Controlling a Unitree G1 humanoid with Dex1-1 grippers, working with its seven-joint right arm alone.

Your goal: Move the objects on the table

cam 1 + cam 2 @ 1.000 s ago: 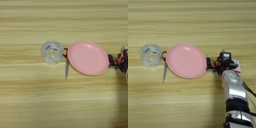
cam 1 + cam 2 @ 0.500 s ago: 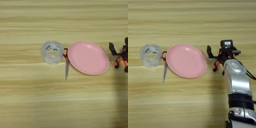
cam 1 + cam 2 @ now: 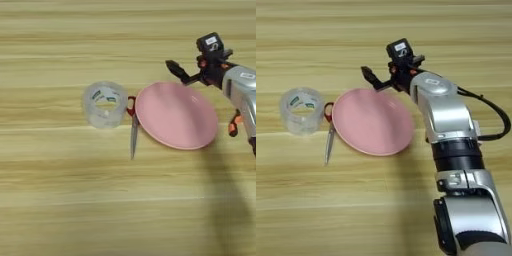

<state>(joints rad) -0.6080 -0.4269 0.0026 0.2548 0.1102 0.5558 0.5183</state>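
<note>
Right gripper (image 3: 185, 76), black, on its silver forearm, hovers in the upper right of the frame, just over the far rim of the round pink plate (image 3: 175, 116). It is spread wide, and nothing can be seen in its grasp.

The plate lies flat at the centre. The red-handled steel scissors (image 3: 134, 135) lie against the plate's left edge, blade pointing toward the bottom of the frame, with the red handle wedged between the plate and the clear tape roll with a green-white inner label (image 3: 104, 104), which stands left of centre. Only an orange tip of the small orange-handled pliers (image 3: 233, 125) shows, just off the plate's right edge and partly behind the forearm. All rest on the light yellowish wooden table (image 3: 75, 200).

The step in hand looks like an approach, probably to the scissors' red handle; the next move would call for lowering onto that handle without nudging the plate.

Count: one tape roll, one pair of scissors, one plate, one pair of pliers, one gripper.
</note>
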